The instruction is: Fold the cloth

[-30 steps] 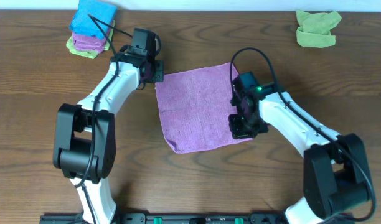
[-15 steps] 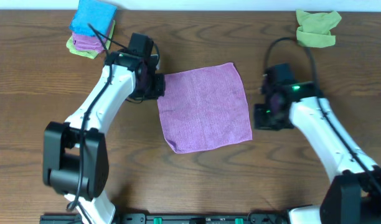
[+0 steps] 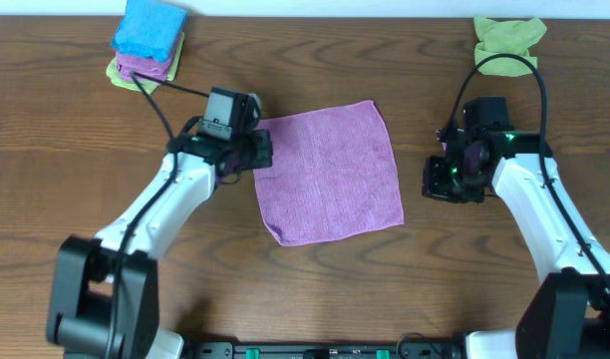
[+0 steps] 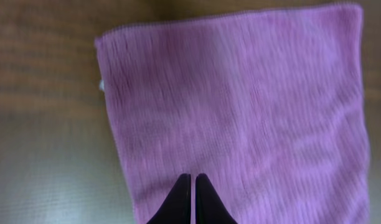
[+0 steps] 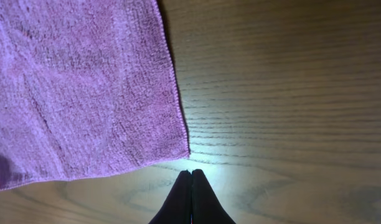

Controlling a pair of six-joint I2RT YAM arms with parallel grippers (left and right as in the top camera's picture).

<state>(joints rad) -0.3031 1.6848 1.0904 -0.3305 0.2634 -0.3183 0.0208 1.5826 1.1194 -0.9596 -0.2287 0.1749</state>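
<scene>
Purple cloth lies flat and unfolded mid-desk. Left claw is pressed together and empty over the cloth's left edge; right claw is likewise pressed together on nothing, over bare wood just off a right-hand corner. Judgement: both should spread first, then pinch two corners of one side and lift together so edge lands on edge.

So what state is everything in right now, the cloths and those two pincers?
Purple cloth: spread flat, unfolded, not gripped.
Left pincer: shut, empty, over the cloth's edge.
Right pincer: shut, empty, over bare table beside the cloth.
Stack of cloths: folded, blue on top.
Green cloth: crumpled, lying loose.
</scene>
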